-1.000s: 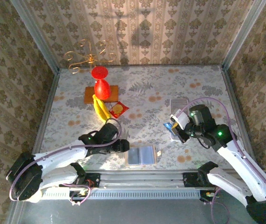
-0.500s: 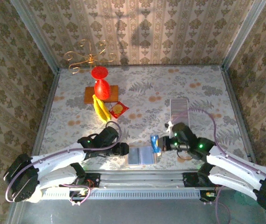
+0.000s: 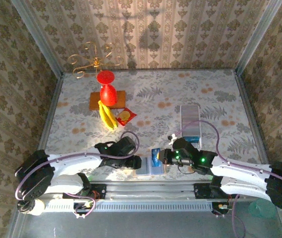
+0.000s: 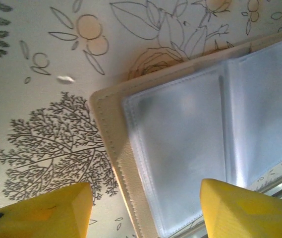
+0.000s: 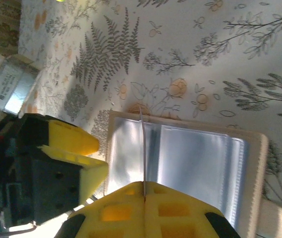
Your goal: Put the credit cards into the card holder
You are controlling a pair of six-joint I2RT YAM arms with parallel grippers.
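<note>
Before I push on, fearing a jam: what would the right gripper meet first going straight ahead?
Likely the clear sleeves of the open tan card holder; the right gripper, shut on a thin blue credit card, points there.

No words or numbers can be read here. The snack packet (image 3: 125, 116) has red and yellow print on it, but it is too small to make out. The blue credit card (image 3: 155, 157) has some pale marks, and these are too tiny to read as well. In the right wrist view, a grey box (image 5: 9, 87) at the left edge has a label with little dark lines, and they are too blurry to read.
</note>
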